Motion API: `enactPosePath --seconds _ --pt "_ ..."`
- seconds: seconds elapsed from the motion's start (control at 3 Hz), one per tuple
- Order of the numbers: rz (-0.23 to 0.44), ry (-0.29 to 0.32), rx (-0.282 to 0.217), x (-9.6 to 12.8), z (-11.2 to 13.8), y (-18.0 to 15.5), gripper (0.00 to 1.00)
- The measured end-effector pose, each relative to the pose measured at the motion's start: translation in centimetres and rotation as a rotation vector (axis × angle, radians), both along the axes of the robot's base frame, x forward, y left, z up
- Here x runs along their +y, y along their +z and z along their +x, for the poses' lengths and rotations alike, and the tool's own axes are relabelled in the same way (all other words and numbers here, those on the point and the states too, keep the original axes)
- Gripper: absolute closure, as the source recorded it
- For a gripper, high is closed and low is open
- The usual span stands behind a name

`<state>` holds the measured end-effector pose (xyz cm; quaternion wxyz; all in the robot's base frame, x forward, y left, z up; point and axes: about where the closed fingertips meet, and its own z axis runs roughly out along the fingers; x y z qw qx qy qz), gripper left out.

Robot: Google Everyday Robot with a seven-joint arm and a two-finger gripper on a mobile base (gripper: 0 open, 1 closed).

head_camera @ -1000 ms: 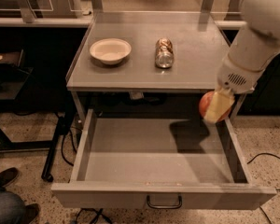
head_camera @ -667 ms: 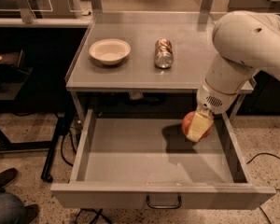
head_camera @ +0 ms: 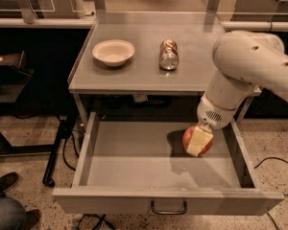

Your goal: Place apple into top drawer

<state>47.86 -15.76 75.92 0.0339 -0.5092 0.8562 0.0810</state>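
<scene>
Claw (head_camera: 198, 144) gripping the apple (head_camera: 187, 137), both above the open top drawer (head_camera: 129, 159), can (head_camera: 169, 54) and bowl (head_camera: 114, 52) on tabletop (head_camera: 144, 78) beyond the claw

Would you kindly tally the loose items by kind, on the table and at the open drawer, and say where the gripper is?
apple: 1, clamped in the gripper over the right side of the open top drawer
bowl: 1, on the table
can: 1, lying on the table
Total: 3
</scene>
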Motion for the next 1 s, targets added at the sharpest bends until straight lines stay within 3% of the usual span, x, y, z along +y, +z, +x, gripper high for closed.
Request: enactPosePath --seconds 0.33,0.67,1.0 --pt "0.022 -0.055 0.030 1.1 0.1 -4.8 1.00" --pt "0.047 -0.099 0.025 1.9 0.9 -7.7 1.00" --pt "0.055 -0.116 0.024 2.0 0.9 -8.0 1.00"
